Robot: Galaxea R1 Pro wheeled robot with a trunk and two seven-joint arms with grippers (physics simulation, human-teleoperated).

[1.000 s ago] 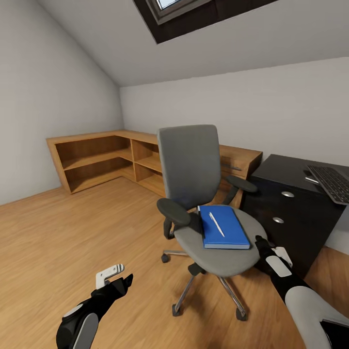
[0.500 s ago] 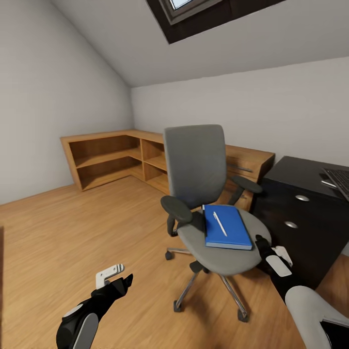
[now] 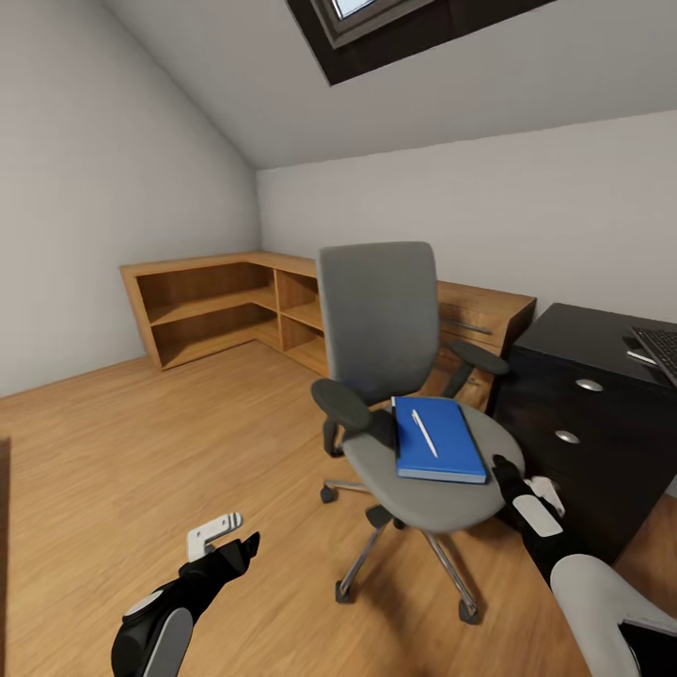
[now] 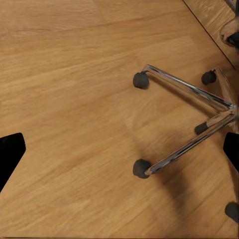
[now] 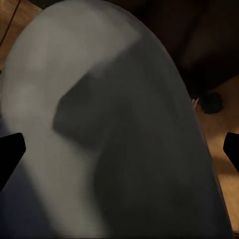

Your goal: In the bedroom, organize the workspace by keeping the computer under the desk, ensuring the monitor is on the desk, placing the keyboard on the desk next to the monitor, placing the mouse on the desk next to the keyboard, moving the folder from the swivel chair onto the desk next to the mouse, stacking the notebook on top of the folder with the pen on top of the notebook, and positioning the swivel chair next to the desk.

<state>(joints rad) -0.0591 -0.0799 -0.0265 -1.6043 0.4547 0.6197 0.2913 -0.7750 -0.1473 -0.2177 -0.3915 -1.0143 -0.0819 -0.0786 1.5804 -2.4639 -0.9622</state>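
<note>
The swivel chair (image 3: 381, 329) stands mid-room, its grey seat facing me. On the seat lies the blue folder (image 3: 440, 444) with the white pen (image 3: 423, 432) on top; a dark strip runs along its left edge, and I cannot tell the notebook apart. My right gripper (image 3: 525, 481) is open beside the seat's front right rim, and the right wrist view has the blurred grey seat (image 5: 99, 124) close up between its tips (image 5: 119, 154). My left gripper (image 3: 230, 541) hangs open over the floor, and its wrist view (image 4: 119, 154) looks down on the silver star base (image 4: 199, 119). The black desk (image 3: 583, 338) and the keyboard (image 3: 660, 348) sit at the right.
A low L-shaped wooden shelf unit (image 3: 216, 301) lines the far walls behind the chair. The desk's drawer unit, with round knobs (image 3: 589, 385), stands just right of the seat. Open wooden floor (image 3: 141, 451) spreads to the left. A skylight (image 3: 367, 14) sits in the sloped ceiling.
The whole picture has shifted to the right, so the camera moved; most of that came before the half-second mark. Both grippers hold the same place in the view, still open.
</note>
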